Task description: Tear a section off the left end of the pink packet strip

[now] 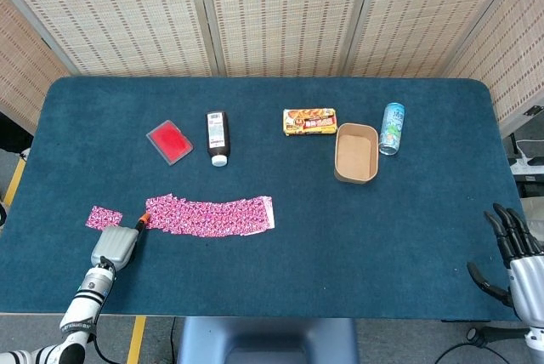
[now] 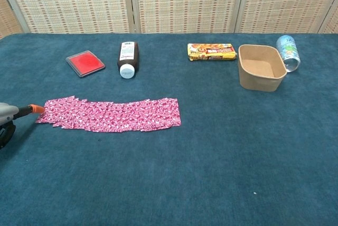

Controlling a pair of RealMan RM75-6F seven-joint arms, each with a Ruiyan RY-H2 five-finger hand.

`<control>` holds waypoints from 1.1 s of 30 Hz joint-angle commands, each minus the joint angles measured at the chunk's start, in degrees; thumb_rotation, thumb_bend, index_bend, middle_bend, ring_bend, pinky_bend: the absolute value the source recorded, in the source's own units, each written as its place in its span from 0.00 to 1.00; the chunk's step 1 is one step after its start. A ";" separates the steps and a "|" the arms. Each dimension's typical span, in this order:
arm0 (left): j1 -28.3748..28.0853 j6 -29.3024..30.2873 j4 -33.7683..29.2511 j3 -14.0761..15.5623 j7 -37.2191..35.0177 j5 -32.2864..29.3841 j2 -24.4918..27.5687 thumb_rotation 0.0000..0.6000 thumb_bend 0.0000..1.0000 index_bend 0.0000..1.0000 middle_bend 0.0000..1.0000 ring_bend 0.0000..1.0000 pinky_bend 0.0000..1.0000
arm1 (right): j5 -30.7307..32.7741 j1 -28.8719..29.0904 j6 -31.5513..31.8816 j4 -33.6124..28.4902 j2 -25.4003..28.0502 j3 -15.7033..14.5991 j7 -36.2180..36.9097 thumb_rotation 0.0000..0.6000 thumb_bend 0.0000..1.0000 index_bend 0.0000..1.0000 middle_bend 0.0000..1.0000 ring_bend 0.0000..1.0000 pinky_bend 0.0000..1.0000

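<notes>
Pink packet strip left of the tabletop's middle, left hand fingertip touching its left end, holding nothing, torn piece beside, right hand open, empty, at the right edge.

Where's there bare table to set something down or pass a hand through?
The widest bare patch is the near right of the table, between the pink packet strip and the right hand. A clear band runs between the strip and the back row. It is crowded at the strip's left end, with the left hand and torn piece.
</notes>
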 commanded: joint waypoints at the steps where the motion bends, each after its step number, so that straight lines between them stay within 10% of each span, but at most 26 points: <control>1: 0.03 -0.11 0.03 0.05 0.04 -0.08 -0.07 1.00 0.85 0.03 0.75 0.71 0.67 | -0.03 -0.01 0.01 0.01 0.01 -0.02 0.04 1.00 0.23 0.00 0.00 0.00 0.28; 33: -1.89 0.71 9.23 -2.17 10.65 -13.76 -4.64 1.00 0.85 0.08 0.76 0.71 0.67 | 0.21 0.15 -0.58 -0.34 0.29 -0.08 -0.03 1.00 0.23 0.00 0.00 0.00 0.28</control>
